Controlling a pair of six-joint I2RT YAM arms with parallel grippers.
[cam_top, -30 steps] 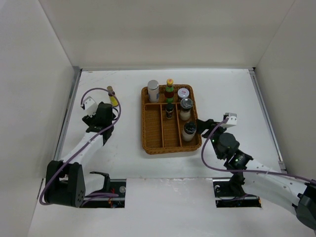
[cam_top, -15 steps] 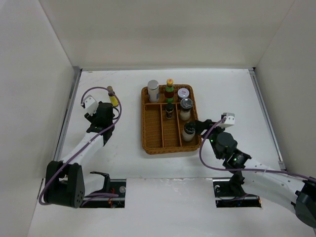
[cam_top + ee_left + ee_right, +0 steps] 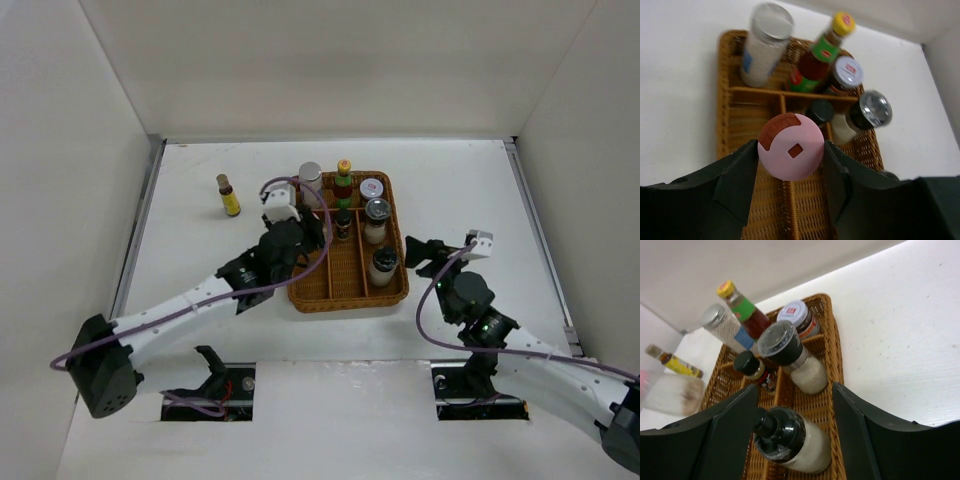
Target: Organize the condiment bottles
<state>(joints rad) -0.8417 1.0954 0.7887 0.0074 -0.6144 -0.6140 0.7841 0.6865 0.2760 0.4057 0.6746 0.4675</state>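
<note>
My left gripper (image 3: 308,232) hangs over the left part of the brown woven basket (image 3: 345,298). In the left wrist view it (image 3: 790,148) is shut on the pink-capped bottle (image 3: 799,162), held above the basket's dividers. In the basket stand a silver-lidded shaker (image 3: 311,183), the green-red sauce bottle (image 3: 344,180), a white-lidded jar (image 3: 372,189), a clear-lidded shaker (image 3: 376,218), a small black-capped bottle (image 3: 343,222) and a black-topped grinder (image 3: 382,265). The yellow bottle (image 3: 229,196) stands on the table, left of the basket. My right gripper (image 3: 418,252) is open and empty, just right of the grinder (image 3: 790,437).
White walls close the table at the back and on both sides. The basket's long left compartment holds nothing. The basket's right rim (image 3: 835,340) lies under my right gripper's fingers.
My left arm has swung from beside the yellow bottle over to the basket, pink-capped bottle in its jaws. My right gripper has barely moved beside the grinder.
</note>
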